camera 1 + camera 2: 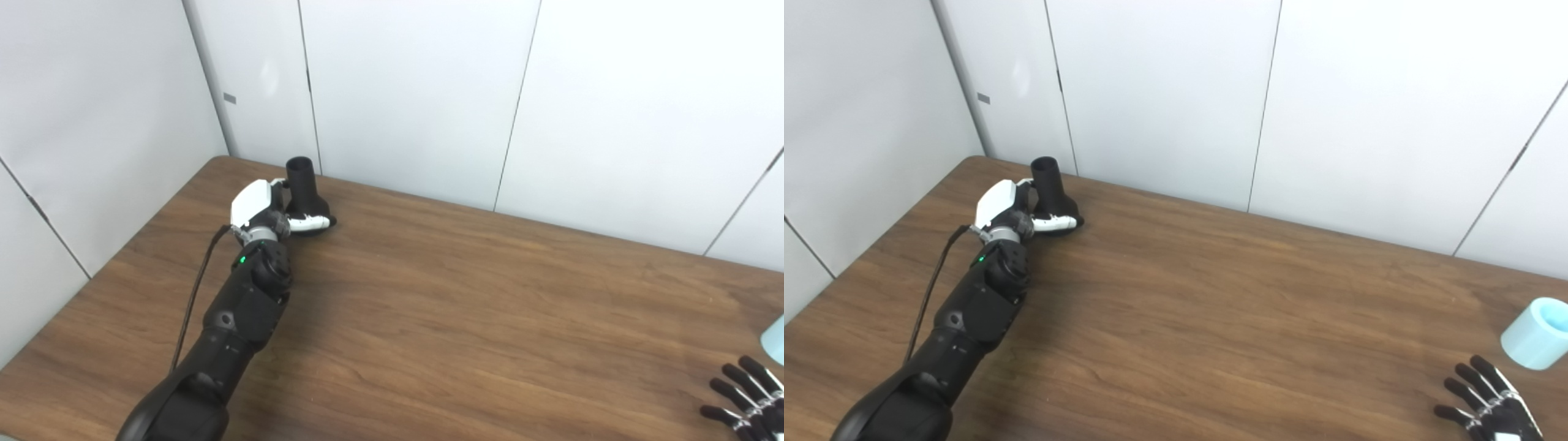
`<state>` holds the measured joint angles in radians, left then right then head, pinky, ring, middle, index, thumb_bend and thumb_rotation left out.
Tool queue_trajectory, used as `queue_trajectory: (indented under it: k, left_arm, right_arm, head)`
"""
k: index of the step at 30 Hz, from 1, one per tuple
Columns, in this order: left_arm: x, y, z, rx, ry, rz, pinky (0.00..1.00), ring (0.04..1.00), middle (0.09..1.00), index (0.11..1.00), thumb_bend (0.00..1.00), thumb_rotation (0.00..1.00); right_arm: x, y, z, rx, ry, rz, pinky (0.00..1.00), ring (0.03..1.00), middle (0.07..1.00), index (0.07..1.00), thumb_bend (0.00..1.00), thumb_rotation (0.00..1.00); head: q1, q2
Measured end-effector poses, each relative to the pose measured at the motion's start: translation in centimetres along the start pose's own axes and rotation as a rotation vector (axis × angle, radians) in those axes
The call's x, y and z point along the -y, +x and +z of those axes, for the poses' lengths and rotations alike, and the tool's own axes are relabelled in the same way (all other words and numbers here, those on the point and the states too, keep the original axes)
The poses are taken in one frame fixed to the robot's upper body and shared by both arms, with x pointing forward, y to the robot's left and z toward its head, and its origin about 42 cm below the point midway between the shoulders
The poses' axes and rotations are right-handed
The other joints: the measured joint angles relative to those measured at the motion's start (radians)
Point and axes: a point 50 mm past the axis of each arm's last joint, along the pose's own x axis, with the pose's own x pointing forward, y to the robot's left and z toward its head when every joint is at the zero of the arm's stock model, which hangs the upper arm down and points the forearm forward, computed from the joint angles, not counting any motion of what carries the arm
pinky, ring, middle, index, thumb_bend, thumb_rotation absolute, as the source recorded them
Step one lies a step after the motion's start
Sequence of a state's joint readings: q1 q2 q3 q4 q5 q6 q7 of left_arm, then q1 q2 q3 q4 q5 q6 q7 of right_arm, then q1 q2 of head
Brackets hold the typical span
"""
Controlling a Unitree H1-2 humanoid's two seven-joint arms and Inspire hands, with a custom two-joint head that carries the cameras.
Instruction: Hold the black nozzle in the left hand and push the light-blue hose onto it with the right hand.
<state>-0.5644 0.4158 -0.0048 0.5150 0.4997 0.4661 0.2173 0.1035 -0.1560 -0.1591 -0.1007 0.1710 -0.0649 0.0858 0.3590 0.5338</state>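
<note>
- nozzle (1051, 191) stands upright on table (1213, 318), far back-left corner, close to the wall panels (1164, 92)
- left hand (1013, 211) right at nozzle's left side, thumb across its base in front; arm runs in from bottom-left
- hose (1536, 332) on table at far right edge, well apart from nozzle
- right hand (1488, 404) at bottom-right, just in front of hose, not touching it, fingers spread

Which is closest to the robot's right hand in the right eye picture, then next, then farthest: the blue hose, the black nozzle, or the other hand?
From the right hand, at the bottom right corner:
1. Light-blue hose, just beyond it near the table's right edge.
2. Left hand, far across the table at the back left.
3. Black nozzle, the left hand is wrapped around it, so these two are nearly too close to call.
</note>
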Motion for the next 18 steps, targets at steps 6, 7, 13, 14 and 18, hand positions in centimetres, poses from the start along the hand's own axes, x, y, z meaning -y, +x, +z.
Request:
queue_trajectory:
  k: [6,7,13,14,18]
  left_arm:
    - [0.39,0.66,0.18,-0.018,0.026,-0.031,0.99,0.906,0.876,0.828,1.0,0.35]
    - [0.37,0.66,0.21,-0.016,0.032,-0.027,0.99,0.905,0.874,0.827,0.99,0.34]
    - [0.17,0.78,0.36,-0.008,0.052,-0.026,0.95,0.876,0.849,0.831,0.97,0.32]
    - [0.06,0.85,0.42,-0.007,0.053,-0.028,0.96,0.876,0.849,0.832,0.97,0.32]
    - [-0.03,0.95,0.4,-0.005,0.057,-0.049,0.99,0.898,0.857,0.832,0.97,0.31]
  right_arm:
    - [0.1,-0.05,0.01,0.0,-0.003,0.003,0.61,0.793,0.824,0.835,0.89,0.82]
    - [0.09,-0.05,0.01,0.001,-0.003,0.004,0.61,0.795,0.825,0.836,0.88,0.82]
    - [0.11,-0.09,0.0,0.0,-0.003,0.003,0.63,0.808,0.836,0.853,0.87,0.85]
    - [0.11,-0.1,0.0,-0.001,-0.004,0.003,0.63,0.808,0.837,0.856,0.88,0.85]
    - [0.12,-0.11,-0.01,-0.003,-0.004,0.002,0.64,0.809,0.834,0.848,0.86,0.84]
  head:
    - [0.0,0.003]
    - [0.0,0.003]
    - [-0.002,0.009]
    - [-0.002,0.009]
    - [-0.005,0.011]
